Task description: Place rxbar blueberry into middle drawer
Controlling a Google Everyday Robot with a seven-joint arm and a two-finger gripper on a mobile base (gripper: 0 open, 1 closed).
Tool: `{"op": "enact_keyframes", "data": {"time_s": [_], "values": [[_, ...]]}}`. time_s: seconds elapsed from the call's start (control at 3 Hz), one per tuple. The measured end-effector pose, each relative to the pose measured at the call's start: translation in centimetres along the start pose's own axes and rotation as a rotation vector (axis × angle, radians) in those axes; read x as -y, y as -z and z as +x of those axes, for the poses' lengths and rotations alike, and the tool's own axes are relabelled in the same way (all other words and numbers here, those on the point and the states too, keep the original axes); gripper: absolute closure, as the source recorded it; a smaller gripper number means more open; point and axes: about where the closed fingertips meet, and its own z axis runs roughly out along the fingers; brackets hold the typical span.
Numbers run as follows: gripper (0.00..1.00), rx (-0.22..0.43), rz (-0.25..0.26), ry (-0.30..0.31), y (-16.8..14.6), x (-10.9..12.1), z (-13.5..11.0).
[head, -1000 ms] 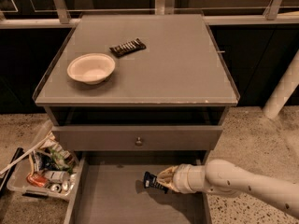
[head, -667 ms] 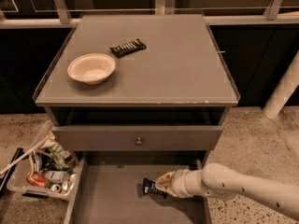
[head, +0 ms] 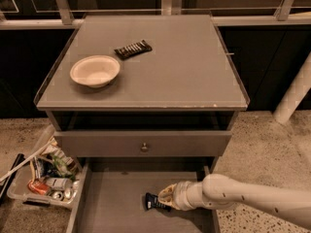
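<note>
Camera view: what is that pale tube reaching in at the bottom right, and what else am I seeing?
There is one picture, looking down on a grey cabinet from its front. The pale tube is a robot's arm; at its end is the gripper, a two-fingered clamp that serves as its hand. It is shut on a small dark blue snack bar, the rxbar blueberry, held low inside the open middle drawer. Whether the bar touches the drawer floor I cannot tell. Above is a closed drawer front with a round knob. On the cabinet top lie a pale bowl and a dark wrapped bar, apart from each other. On the floor to the left stands a clear bin of cans and clutter.
</note>
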Motion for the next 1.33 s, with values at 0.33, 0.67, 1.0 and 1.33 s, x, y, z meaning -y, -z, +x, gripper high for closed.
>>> {"op": "enact_keyframes", "data": {"time_s": [0.33,0.67,1.0,1.33], "values": [[0.81,0.0,0.0,0.0,-0.02,0.0,-0.01],[0.58,0.0,0.0,0.0,-0.02,-0.01,-0.01],[0.35,0.0,0.0,0.0,-0.03,-0.01,-0.01],[0.12,0.0,0.0,0.0,-0.03,-0.01,-0.01]]}}
